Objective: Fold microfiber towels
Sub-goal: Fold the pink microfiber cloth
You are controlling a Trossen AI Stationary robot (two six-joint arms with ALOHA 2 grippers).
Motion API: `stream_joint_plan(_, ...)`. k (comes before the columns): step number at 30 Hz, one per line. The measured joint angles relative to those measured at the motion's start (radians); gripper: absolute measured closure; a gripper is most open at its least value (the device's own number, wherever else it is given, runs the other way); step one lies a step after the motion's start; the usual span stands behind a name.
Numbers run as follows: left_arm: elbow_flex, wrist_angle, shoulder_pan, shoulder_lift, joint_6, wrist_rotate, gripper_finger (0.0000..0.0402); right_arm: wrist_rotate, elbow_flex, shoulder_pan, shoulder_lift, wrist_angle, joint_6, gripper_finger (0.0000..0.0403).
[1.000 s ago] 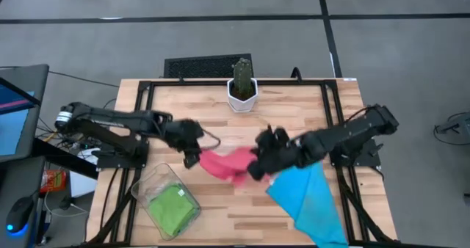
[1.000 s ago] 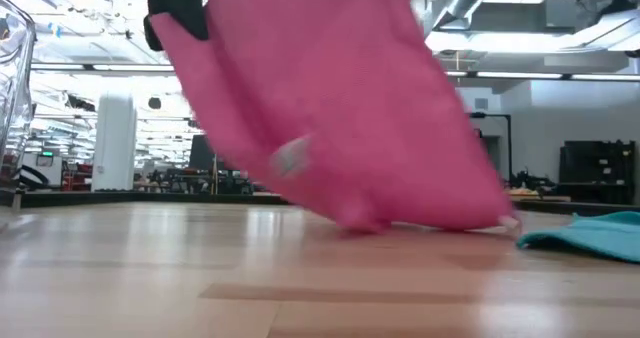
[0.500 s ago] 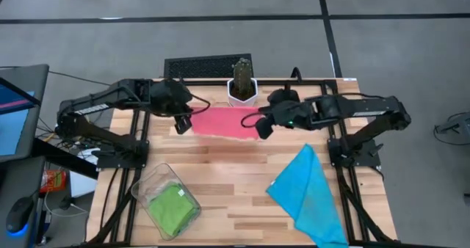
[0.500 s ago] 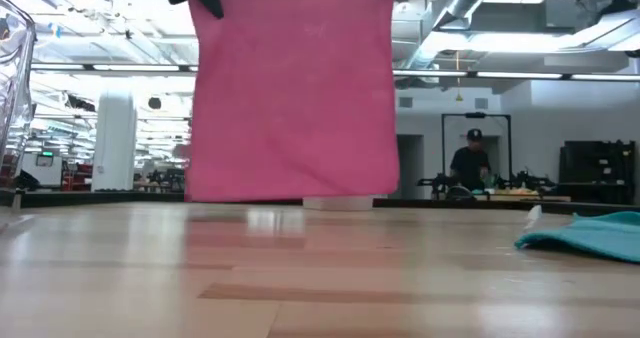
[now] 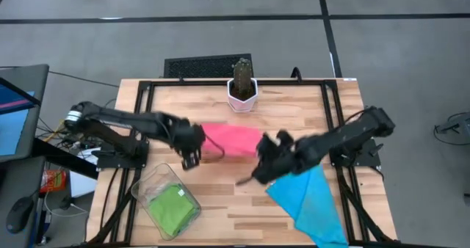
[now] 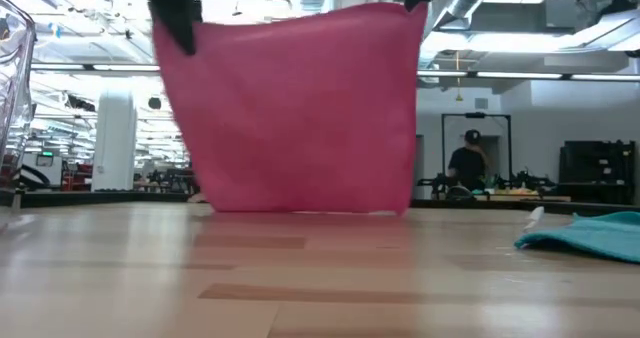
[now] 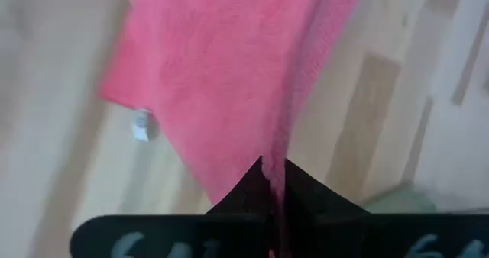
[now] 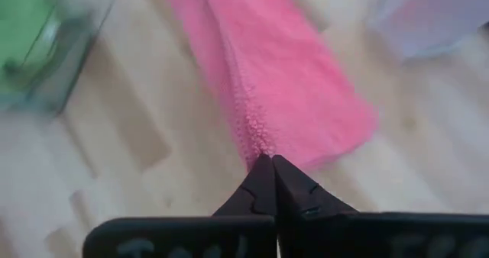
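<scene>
1. High view: the left gripper (image 5: pixel 192 157) and the right gripper (image 5: pixel 263 167) each hold a top corner of the pink towel (image 5: pixel 233 141) over the middle of the bench (image 5: pixel 294 105). The blue towel (image 5: pixel 312 200) lies near the right arm. The green towel (image 5: pixel 173 204) sits in the clear bin (image 5: pixel 150 183). A plant pot (image 5: pixel 242 94) stands at the far edge.
2. Low view: the pink towel (image 6: pixel 295 113) hangs flat, and its bottom edge looks like it just touches the wood. A person (image 6: pixel 468 163) stands far back in a big room with ceiling lights.
3. Left wrist view: the fingers (image 7: pixel 294 193) are pinched tight on the pink cloth.
4. Right wrist view: the fingers (image 8: pixel 294 188) are pinched tight on it too.
5. My guess: the towel is being laid down to fold. Next, both arms should lower it together so it lands flat.
</scene>
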Motion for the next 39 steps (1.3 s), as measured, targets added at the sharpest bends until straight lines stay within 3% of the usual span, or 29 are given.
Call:
stream_joint_plan(7, -0.092, 0.098, -0.211, 0.093, -0.192, 0.040, 0.0401, -0.039, 0.000, 0.164, 0.122, 0.051, 0.199, 0.0397)
stream_joint_plan(13, -0.114, 0.223, -0.321, 0.173, -0.173, 0.017, 0.0401, -0.072, 0.000, 0.209, 0.177, 0.050, 0.286, 0.0395)
stream_joint_plan(25, -0.124, 0.229, -0.194, 0.251, -0.048, -0.090, 0.0401, -0.156, -0.055, 0.092, 0.224, -0.023, 0.178, 0.0394)
stream_joint_plan(39, -0.220, 0.376, -0.126, 0.250, -0.020, -0.034, 0.0401, -0.230, -0.171, 0.021, 0.223, 0.099, 0.092, 0.0391)
